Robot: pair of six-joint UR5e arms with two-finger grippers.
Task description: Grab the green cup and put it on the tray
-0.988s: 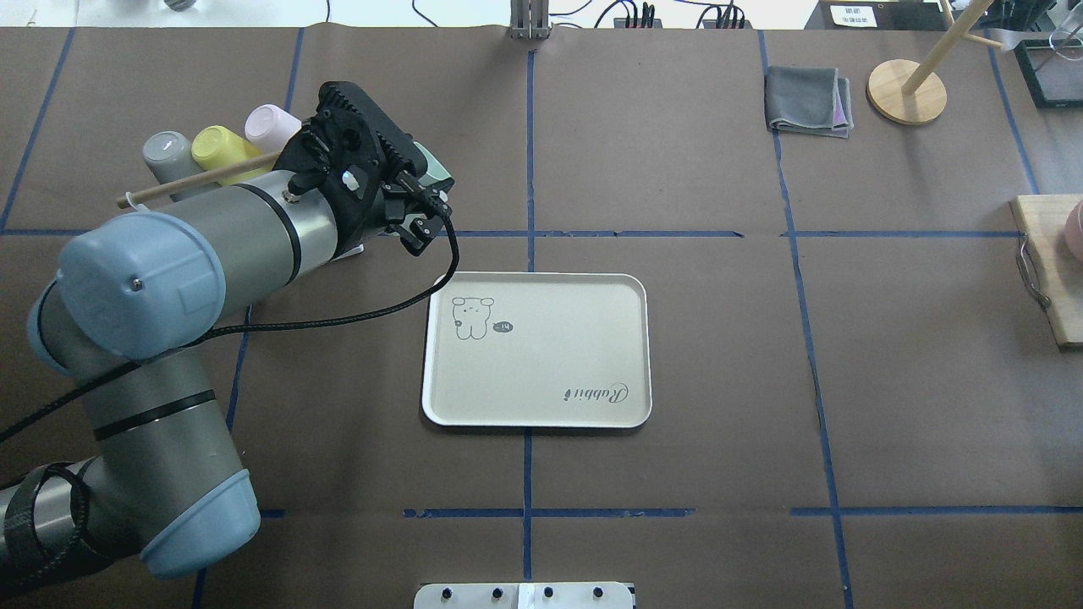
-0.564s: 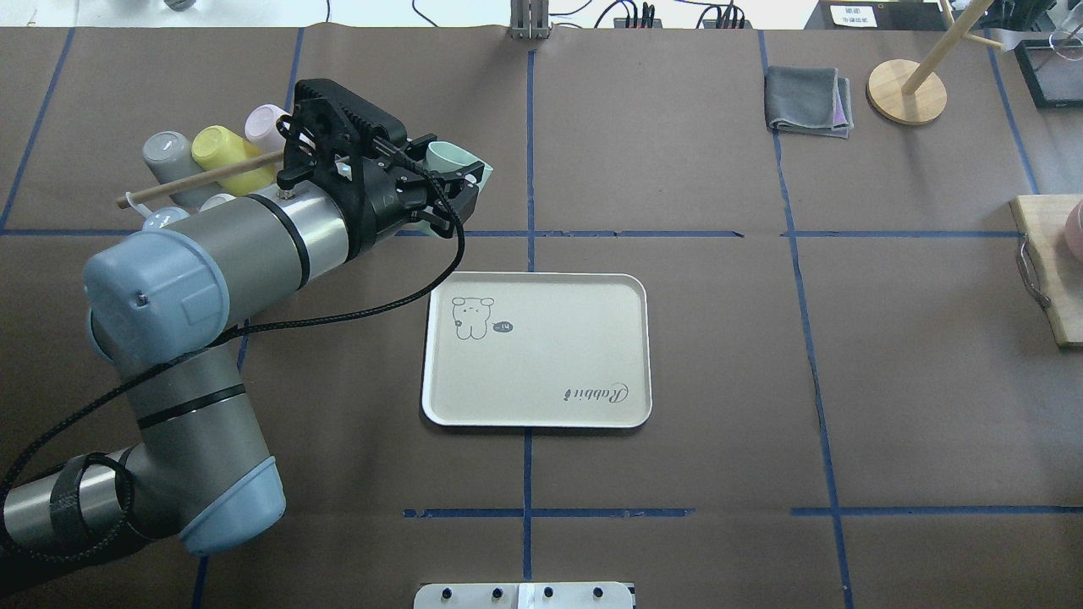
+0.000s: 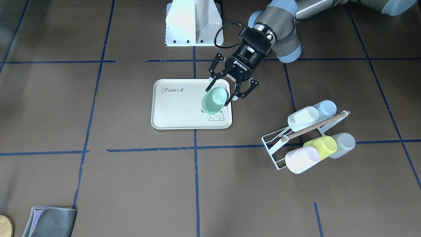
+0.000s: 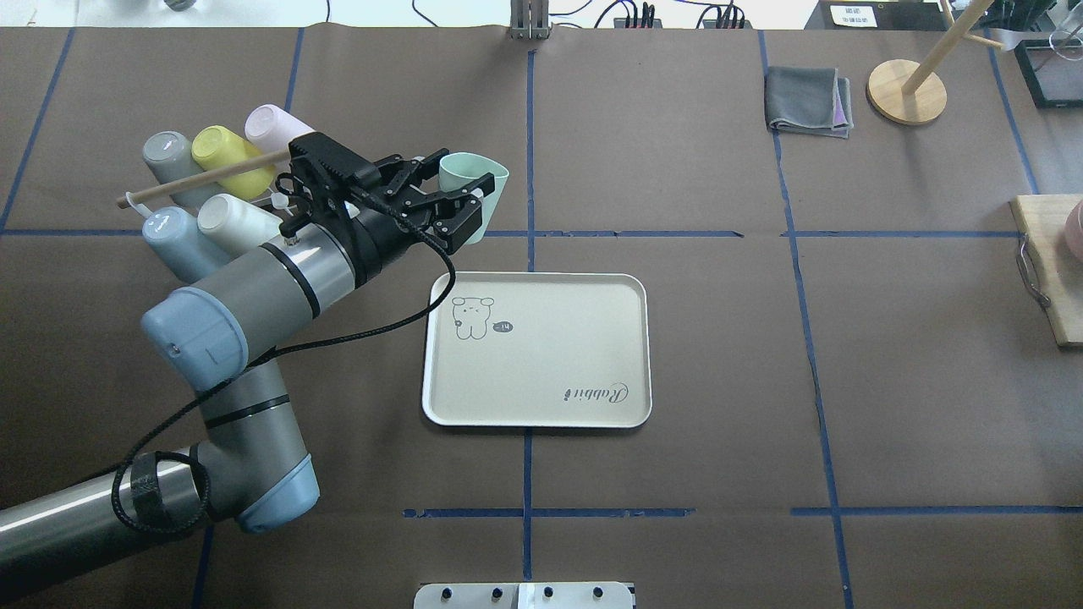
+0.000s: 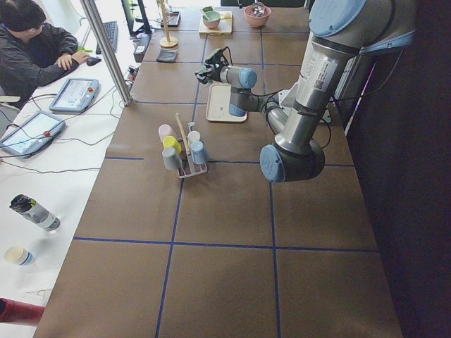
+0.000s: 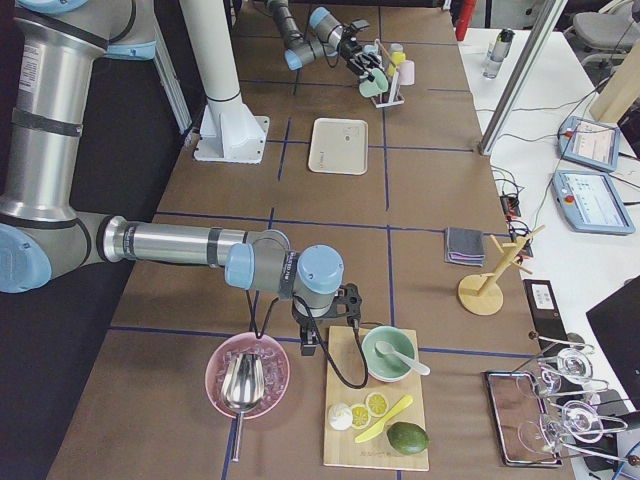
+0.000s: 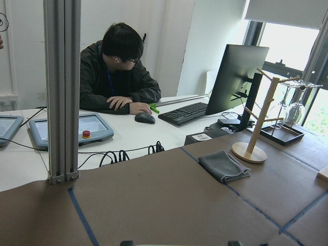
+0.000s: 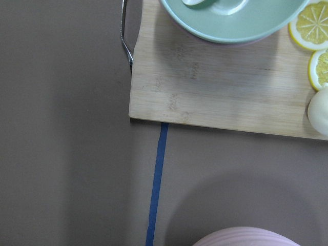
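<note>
The green cup point(image 4: 475, 188) is held tilted in the air in my left gripper point(image 4: 464, 205), whose fingers close on its sides. In the overhead view it hangs just beyond the far left corner of the cream tray point(image 4: 541, 355). In the front-facing view the cup point(image 3: 214, 99) and the left gripper point(image 3: 221, 93) overlap the corner of the tray point(image 3: 177, 110) with the rabbit drawing. My right gripper point(image 6: 330, 335) shows only in the exterior right view, by the cutting board, and it is open.
A white wire rack point(image 4: 127, 201) point(image 3: 273, 149) with several cups lying in it stands left of the left gripper. A grey cloth point(image 4: 808, 100) and a wooden stand point(image 4: 907, 91) are at the far right. A cutting board point(image 4: 1049, 279) lies at the right edge.
My left gripper has carried the green cup to the right, away from the rack, and the wrist has turned so that the cup now shows clear of the arm.
</note>
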